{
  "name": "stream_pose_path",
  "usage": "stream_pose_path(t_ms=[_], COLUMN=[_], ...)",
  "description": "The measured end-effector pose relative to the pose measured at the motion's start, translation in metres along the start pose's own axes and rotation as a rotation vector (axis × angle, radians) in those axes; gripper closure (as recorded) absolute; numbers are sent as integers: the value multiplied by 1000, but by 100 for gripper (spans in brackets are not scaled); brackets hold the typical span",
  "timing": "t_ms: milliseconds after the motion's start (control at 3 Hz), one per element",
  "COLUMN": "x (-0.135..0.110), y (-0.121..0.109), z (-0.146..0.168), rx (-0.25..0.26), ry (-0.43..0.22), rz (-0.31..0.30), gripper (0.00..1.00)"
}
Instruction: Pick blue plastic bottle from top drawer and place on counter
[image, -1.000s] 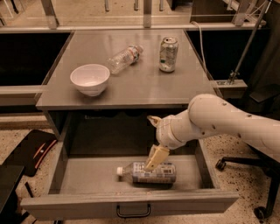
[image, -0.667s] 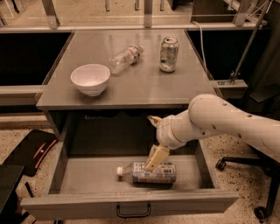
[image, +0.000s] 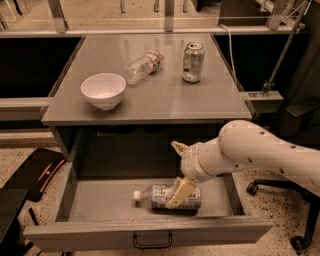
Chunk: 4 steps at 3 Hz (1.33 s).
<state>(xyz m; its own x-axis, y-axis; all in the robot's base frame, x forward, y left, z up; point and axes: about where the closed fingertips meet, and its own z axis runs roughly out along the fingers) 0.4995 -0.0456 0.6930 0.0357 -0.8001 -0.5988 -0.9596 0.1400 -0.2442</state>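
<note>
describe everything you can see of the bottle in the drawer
The blue plastic bottle is small, clear plastic, with a wide pale printed label and white cap. It lies on its side on the floor of the open top drawer, cap pointing left. The gripper is down at its right half, covering part of the label.

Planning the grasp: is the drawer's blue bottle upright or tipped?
Tipped: the blue plastic bottle lies sideways, cap left; gripper over its middle.

One bottle (image: 144, 66) (image: 156, 195), one can (image: 193, 61), one bowl (image: 103, 90) on the tabletop; one bottle, one end effector (image: 179, 186) in the top drawer (image: 90, 236)
</note>
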Motion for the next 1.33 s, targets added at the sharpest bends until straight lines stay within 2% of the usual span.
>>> stream_pose_path(t_ms=[333, 1000, 1333], x=[11, 44, 43], y=[-6, 15, 15], z=[20, 70, 69], rx=[-1, 9, 9], ry=[11, -88, -92], rz=[12, 48, 46], gripper=[0, 0, 0])
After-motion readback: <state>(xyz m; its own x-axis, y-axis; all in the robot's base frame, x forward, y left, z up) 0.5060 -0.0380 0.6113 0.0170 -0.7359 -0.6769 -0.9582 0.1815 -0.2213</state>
